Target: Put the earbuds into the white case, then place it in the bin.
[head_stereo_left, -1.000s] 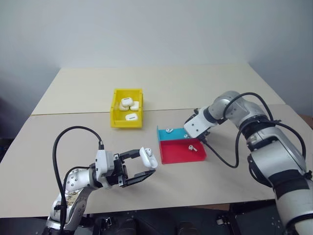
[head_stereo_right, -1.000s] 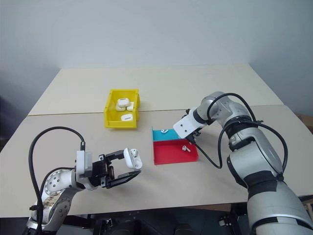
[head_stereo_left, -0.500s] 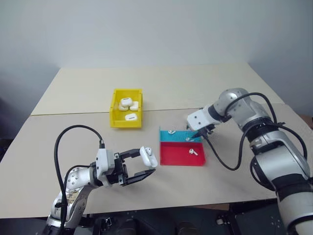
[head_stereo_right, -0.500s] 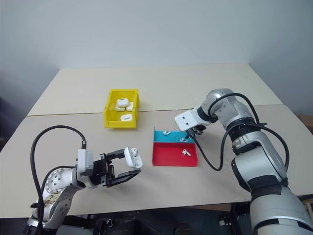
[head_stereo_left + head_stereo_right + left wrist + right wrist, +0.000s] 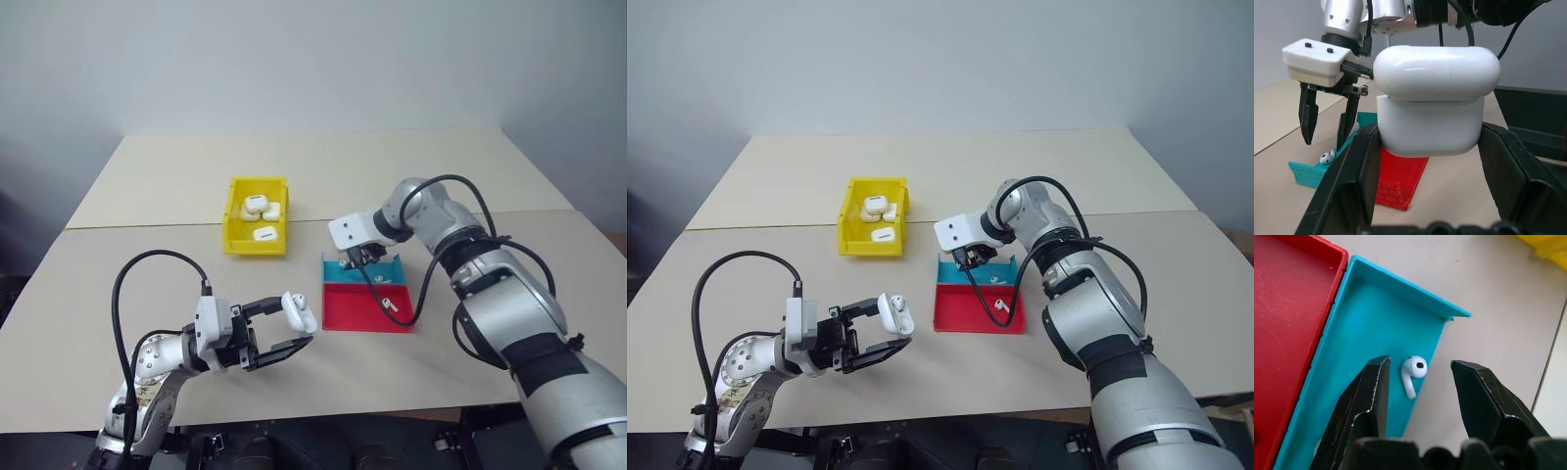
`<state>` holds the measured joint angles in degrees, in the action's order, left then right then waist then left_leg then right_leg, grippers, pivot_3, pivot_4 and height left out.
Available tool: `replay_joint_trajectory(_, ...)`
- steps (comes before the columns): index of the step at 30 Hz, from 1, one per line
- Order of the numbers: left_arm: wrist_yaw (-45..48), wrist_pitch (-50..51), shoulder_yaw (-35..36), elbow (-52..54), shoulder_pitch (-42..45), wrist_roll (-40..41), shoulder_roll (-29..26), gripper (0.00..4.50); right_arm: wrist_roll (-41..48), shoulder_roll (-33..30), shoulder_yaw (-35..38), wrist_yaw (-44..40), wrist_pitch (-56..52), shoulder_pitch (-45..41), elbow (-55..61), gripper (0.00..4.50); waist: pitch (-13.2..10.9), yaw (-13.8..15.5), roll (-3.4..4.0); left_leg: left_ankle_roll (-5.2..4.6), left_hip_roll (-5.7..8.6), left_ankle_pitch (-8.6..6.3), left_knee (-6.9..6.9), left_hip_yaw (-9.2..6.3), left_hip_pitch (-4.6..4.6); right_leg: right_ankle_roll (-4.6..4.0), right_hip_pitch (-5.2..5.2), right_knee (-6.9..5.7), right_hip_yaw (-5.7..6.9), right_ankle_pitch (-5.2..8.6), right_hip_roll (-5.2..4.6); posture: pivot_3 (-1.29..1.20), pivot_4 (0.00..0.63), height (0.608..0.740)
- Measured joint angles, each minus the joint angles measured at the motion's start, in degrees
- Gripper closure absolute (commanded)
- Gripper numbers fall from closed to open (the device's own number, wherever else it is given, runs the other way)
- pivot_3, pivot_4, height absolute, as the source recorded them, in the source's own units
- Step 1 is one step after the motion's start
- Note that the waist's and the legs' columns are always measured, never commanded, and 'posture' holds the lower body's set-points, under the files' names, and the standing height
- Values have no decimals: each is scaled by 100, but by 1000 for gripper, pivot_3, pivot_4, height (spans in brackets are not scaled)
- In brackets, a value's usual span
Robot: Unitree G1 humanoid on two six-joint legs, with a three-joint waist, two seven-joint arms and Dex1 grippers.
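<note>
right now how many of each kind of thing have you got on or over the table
earbuds: 4
cases: 5 (1 held, 4 in the bin as far as I can tell)
bin: 1
trays, teal and red: 2
total: 12

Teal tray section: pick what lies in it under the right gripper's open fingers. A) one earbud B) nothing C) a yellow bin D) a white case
A: the right wrist view shows a single earbud lying on the teal tray section, framed by the right gripper's open fingers.
</note>
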<state>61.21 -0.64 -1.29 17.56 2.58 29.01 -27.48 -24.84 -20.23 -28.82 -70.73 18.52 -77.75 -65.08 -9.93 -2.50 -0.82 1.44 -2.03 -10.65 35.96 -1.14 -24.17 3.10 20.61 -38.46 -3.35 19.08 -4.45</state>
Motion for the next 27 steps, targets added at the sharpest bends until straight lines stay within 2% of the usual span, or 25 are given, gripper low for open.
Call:
replay_joint_trajectory(18, -165, 0, -5, 61, -138, -66, -7, 1775, -314, 301, 9, 447, -57, -78, -761, 2060, 0, -12, 1, 5, -1, 3, -1, 0, 0, 0, 8, -12, -1, 0, 2, 0, 150, 740)
replay_joint_trajectory(27, -207, 2, -5, 107, -143, -67, -36, 1775, -311, 275, 26, 51, 82, -108, -820, 2060, 0, -12, 1, 6, -1, 3, -1, 0, 0, 0, 8, -13, -1, 0, 2, 0, 150, 740)
